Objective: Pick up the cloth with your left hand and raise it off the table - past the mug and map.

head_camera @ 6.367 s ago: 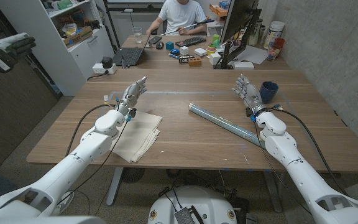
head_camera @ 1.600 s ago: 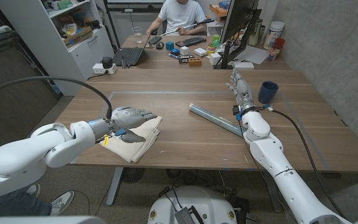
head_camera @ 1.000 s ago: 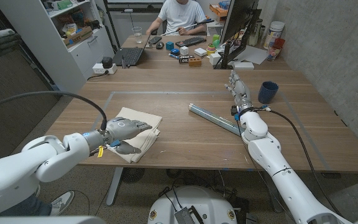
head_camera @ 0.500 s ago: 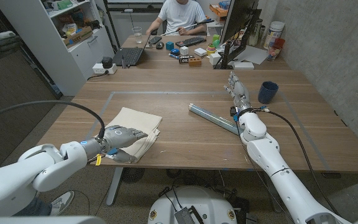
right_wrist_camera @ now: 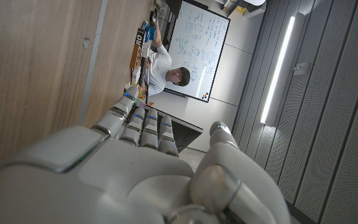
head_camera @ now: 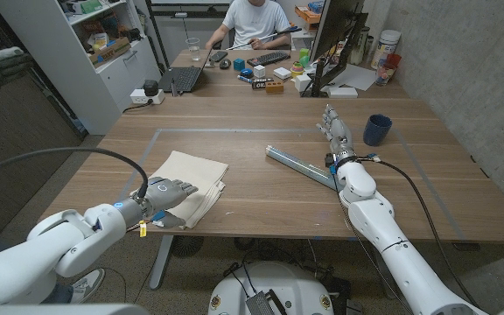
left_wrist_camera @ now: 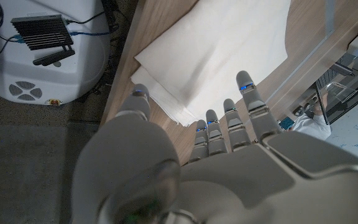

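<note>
Left hand (head_camera: 166, 194) is low at the near edge of the table (head_camera: 261, 188), fingers spread and empty, reaching over the near corner of the cloth (head_camera: 192, 182). The cloth lies folded on the table's left half, its near corner almost at the table's front edge. From the left wrist view the fingers (left_wrist_camera: 247, 102) are fanned out above the cloth (left_wrist_camera: 216, 50), thumb off to one side, nothing between them; whether any fingertip touches the fabric cannot be told.

Bare wood lies behind the cloth and to its left, up to the pale tape line (head_camera: 208, 131). To the cloth's right there is a stretch of bare wood, then the map (head_camera: 309, 169), a long blue-grey rolled tube lying slantwise mid-table. The blue mug (head_camera: 377, 129) stands well apart, near the table's right edge, beyond the right hand.

Right hand (head_camera: 334, 129) stands upright just past the map's far end, fingers straight and close together, holding nothing. The right wrist view looks along that hand (right_wrist_camera: 135, 162) over bare table towards a seated person (right_wrist_camera: 166, 68).

Behind the table, another desk with a laptop (head_camera: 182, 79) and small clutter, well away from the cloth.
</note>
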Tool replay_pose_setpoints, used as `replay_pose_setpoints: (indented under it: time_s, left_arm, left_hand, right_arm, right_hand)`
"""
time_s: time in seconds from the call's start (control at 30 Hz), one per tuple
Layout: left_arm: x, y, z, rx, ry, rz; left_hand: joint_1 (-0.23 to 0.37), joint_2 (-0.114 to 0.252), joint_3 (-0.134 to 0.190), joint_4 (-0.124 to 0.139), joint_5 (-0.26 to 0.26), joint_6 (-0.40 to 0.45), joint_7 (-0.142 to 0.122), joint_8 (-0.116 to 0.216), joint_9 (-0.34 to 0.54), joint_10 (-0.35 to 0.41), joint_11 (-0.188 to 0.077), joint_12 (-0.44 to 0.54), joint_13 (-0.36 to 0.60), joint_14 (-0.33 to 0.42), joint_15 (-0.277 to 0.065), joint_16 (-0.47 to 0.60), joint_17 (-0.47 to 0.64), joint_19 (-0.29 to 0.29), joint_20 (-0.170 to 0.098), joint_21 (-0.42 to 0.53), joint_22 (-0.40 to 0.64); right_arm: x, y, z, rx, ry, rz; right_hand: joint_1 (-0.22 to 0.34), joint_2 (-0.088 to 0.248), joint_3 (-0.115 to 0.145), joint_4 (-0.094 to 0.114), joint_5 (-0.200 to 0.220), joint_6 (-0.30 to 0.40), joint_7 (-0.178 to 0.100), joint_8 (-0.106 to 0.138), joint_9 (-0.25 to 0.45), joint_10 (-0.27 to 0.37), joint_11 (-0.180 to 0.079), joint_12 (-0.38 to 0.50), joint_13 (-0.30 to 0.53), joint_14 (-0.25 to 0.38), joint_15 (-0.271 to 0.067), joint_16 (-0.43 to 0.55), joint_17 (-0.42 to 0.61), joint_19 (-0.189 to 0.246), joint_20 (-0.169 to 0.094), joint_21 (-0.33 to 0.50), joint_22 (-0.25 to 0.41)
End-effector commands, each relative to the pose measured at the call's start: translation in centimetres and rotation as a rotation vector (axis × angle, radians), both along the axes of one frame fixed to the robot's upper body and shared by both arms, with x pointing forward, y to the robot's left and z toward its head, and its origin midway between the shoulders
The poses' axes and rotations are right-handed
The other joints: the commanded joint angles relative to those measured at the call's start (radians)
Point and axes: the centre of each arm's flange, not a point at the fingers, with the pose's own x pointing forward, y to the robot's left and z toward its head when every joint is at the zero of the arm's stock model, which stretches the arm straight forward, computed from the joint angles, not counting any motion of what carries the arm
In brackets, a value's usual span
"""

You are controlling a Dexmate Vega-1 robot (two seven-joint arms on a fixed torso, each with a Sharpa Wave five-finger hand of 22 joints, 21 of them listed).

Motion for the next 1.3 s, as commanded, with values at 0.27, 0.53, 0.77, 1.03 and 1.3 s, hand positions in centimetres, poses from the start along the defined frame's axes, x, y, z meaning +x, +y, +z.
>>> replay_pose_setpoints:
  time_s: [0.27,0.53,0.77,1.03,1.3]
  left_arm:
    - [0.4,0.0,-1.1,-0.089,0.006,0.003]
    - [0.4,-0.4,-1.5,-0.133,-0.020,-0.024]
    - [0.7,-0.4,-2.3,-0.154,0.001,-0.008]
    - [0.7,0.2,-2.0,-0.197,-0.017,0.027]
    - [0.7,0.4,-2.3,-0.200,-0.003,0.041]
  left_hand:
    - [-0.015,0.003,-0.006,0.000,0.005,0.014,0.004,0.005,0.003,0.004,0.007,0.005,0.007,0.006,0.008,-0.002,0.002,-0.005,-0.004,-0.007,0.004]
    - [-0.019,0.006,-0.009,0.001,0.004,0.015,0.003,0.005,0.003,0.011,0.004,0.008,0.011,0.006,0.007,-0.002,0.002,-0.005,-0.004,-0.010,0.004]
    - [-0.024,0.008,-0.012,0.002,0.004,0.018,0.000,0.005,0.003,0.013,0.001,0.009,0.014,0.009,0.006,0.000,0.002,-0.006,-0.004,-0.014,0.004]
    - [-0.025,0.009,-0.013,0.000,0.004,0.021,-0.002,0.006,0.003,0.013,0.002,0.010,0.017,0.010,0.006,0.000,0.001,-0.007,-0.004,-0.017,0.004]
    - [-0.025,0.011,-0.015,-0.002,0.004,0.028,0.000,0.008,0.003,0.012,0.004,0.009,0.021,0.010,0.007,-0.001,0.001,-0.008,-0.004,-0.021,0.005]
  right_arm:
    - [-0.2,-0.5,-0.1,-0.002,-0.020,0.013]
    - [-0.1,-0.7,-0.4,-0.001,-0.021,0.019]
    - [0.0,-0.9,-0.9,0.000,-0.014,0.019]
    - [0.0,-1.0,-1.2,0.004,-0.013,0.021]
    - [0.2,-1.2,-1.6,0.011,-0.014,0.036]
  right_hand:
    - [-0.002,-0.011,-0.001,0.001,0.002,0.013,-0.003,-0.004,0.004,0.009,-0.005,-0.001,0.006,0.009,-0.001,0.001,0.005,0.004,0.005,0.002,0.003]
    - [-0.003,-0.013,-0.002,0.001,0.002,0.016,-0.005,-0.003,0.004,0.012,-0.007,-0.001,0.006,0.012,-0.001,0.001,0.006,0.005,0.005,0.003,0.003]
    - [-0.004,-0.014,-0.002,0.001,0.002,0.018,-0.006,-0.003,0.004,0.015,-0.007,-0.001,0.006,0.014,0.000,0.001,0.006,0.006,0.006,0.003,0.003]
    - [-0.005,-0.014,-0.002,0.000,0.002,0.020,-0.006,-0.003,0.004,0.017,-0.007,0.000,0.006,0.017,-0.002,0.001,0.006,0.007,0.006,0.003,0.003]
    - [-0.006,-0.015,-0.003,0.000,0.002,0.021,-0.008,-0.004,0.004,0.018,-0.010,-0.001,0.006,0.020,0.000,0.002,0.006,0.009,0.006,0.003,0.003]
